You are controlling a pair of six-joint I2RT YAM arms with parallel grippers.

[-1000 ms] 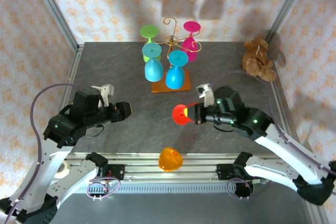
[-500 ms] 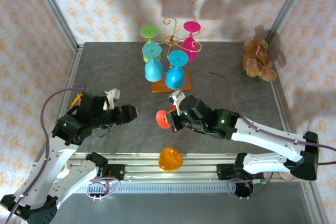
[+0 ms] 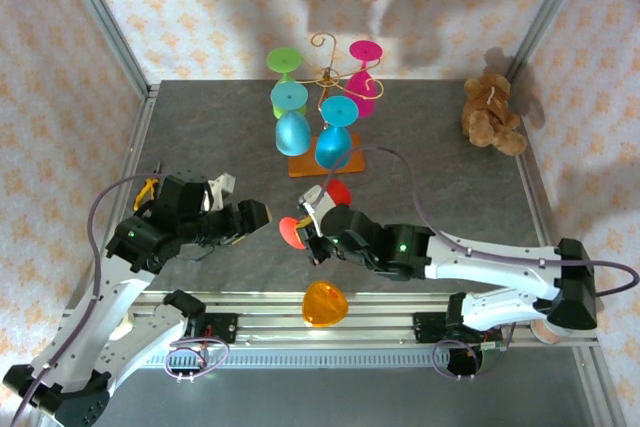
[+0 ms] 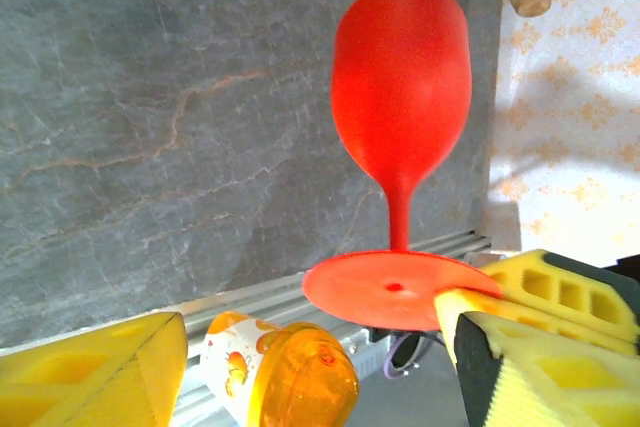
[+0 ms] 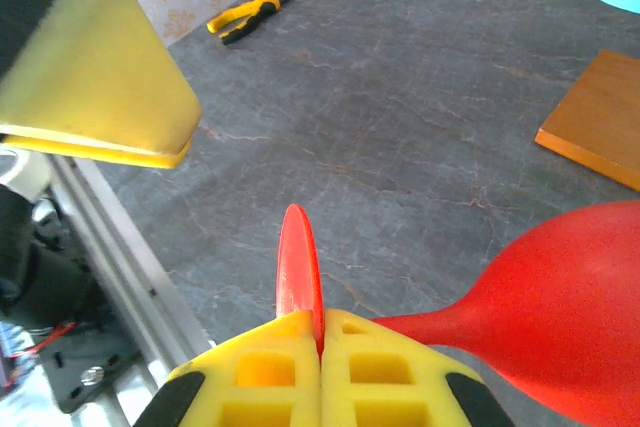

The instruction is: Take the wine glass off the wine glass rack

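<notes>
While the right gripper (image 3: 308,237) pinches the foot of the red glass (image 3: 338,193), the top view shows that glass off the rack (image 3: 323,75), over the table (image 3: 200,127) between both arms, foot toward the open left gripper (image 3: 258,215) and bowl toward the rack. From the left wrist, the red glass (image 4: 400,117) is straight ahead, flat foot nearest and bowl far, just past the wide jaws. From the right wrist, the right gripper (image 5: 320,342) is closed tight on the foot's thin edge, so I think the left gripper can take the stem.
</notes>
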